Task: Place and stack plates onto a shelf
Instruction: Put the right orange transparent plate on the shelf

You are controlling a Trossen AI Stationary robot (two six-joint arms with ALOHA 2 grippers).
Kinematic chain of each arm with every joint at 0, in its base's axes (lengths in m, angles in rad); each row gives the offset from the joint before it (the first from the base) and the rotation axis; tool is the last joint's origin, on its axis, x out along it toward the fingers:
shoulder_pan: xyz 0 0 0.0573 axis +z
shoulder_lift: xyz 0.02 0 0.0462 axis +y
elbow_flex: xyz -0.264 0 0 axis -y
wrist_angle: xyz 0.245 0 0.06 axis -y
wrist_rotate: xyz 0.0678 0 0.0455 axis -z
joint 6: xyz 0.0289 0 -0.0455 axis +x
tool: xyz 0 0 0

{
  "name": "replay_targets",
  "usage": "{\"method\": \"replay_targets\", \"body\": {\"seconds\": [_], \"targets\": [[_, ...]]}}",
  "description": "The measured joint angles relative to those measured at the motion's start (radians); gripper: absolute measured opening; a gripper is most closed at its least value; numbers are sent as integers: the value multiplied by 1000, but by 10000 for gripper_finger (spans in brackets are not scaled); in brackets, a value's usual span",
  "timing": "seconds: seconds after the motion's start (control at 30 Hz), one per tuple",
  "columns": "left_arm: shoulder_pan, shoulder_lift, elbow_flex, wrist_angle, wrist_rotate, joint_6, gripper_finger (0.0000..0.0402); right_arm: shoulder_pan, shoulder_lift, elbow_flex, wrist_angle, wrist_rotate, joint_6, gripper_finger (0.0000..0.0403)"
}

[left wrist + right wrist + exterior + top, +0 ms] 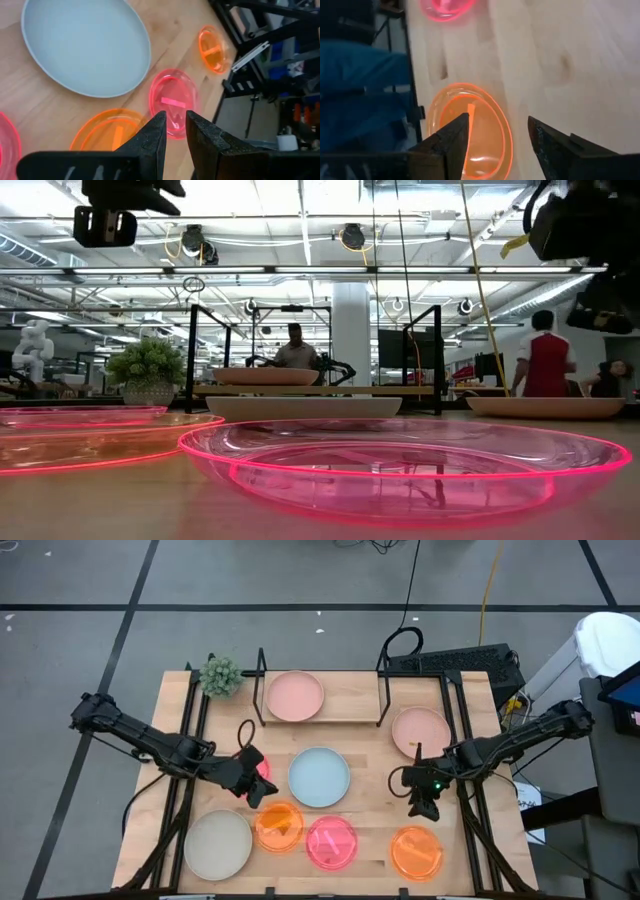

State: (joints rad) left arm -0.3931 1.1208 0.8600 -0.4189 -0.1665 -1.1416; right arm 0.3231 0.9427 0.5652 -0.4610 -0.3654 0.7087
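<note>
Above the translucent neon orange round plate (470,132), right gripper (497,137) stands open, empty; left gripper (174,131) nearly closed, empty. No readable writing.

The shelf (322,718) stands at the table's (370,765) 12 o'clock edge with one plate (295,696) on its board. A plant (220,676) sits just beside the shelf at 9 o'clock of it. Another plate (421,731) lies at the shelf's 4 o'clock. A large plate (319,777) lies at the table's centre. Along the 6 o'clock edge, from 9 to 3 o'clock, lie four plates (218,844), (279,826), (331,842), (416,851). One more small plate (262,770) lies at the centre plate's 9 o'clock.
</note>
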Motion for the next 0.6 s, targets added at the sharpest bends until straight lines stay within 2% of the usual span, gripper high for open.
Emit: {"method": "replay_targets", "body": {"seconds": [0.17,0.3,0.6], "targets": [[0,43,0,16,-1,6,76,23,0,-27,74,-7,-97,187],[0,71,0,61,-3,6,76,44,0,-59,101,-58,-89,187],[-5,110,0,152,-37,7,76,88,1,-119,126,-101,-49,186]]}}
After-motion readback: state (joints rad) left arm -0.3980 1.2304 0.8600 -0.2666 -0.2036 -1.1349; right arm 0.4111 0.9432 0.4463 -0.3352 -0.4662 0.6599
